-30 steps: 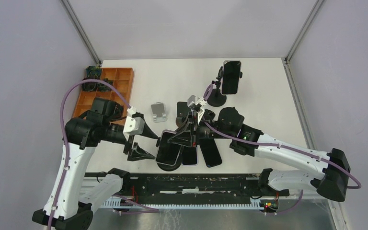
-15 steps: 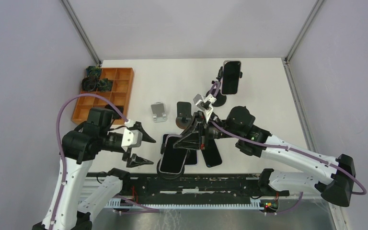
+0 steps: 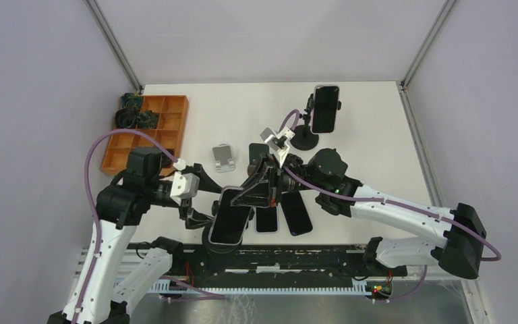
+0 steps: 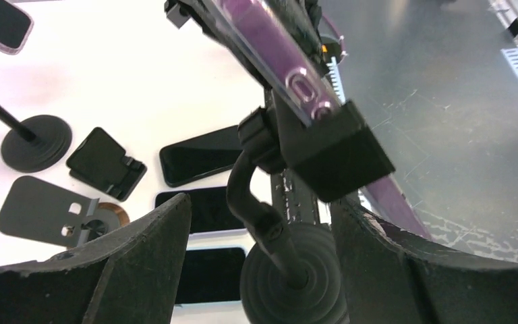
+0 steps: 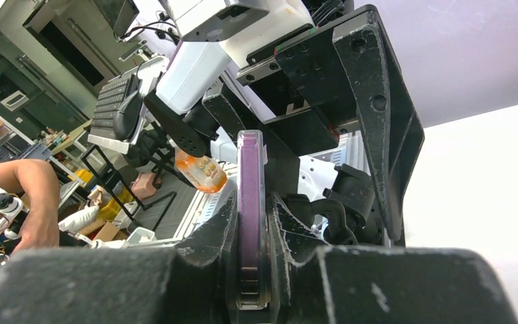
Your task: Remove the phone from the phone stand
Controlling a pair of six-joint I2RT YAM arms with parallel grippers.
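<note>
A phone (image 3: 229, 217) in a purple case is pinched edge-on between the fingers of my right gripper (image 5: 251, 270), which is shut on it. The phone (image 4: 270, 47) still sits in the black clamp (image 4: 330, 148) of the phone stand (image 4: 290, 283), a bent neck on a round base. In the top view the phone hides most of the stand. My left gripper (image 4: 262, 206) is open, with one finger (image 4: 141, 270) on each side of the stand's neck and base, not touching it. Both grippers (image 3: 204, 200) meet near the table's front edge.
Two dark phones (image 3: 297, 212) lie flat just right of the held one. A second stand (image 3: 305, 140) holding a phone (image 3: 325, 108) rises at the back. A silver stand (image 3: 224, 158), a black folding stand (image 3: 257, 154) and an orange compartment tray (image 3: 148, 128) sit to the left.
The held phone has shifted left and toward the front edge. My left gripper drew back, then came in around the stand's neck.
</note>
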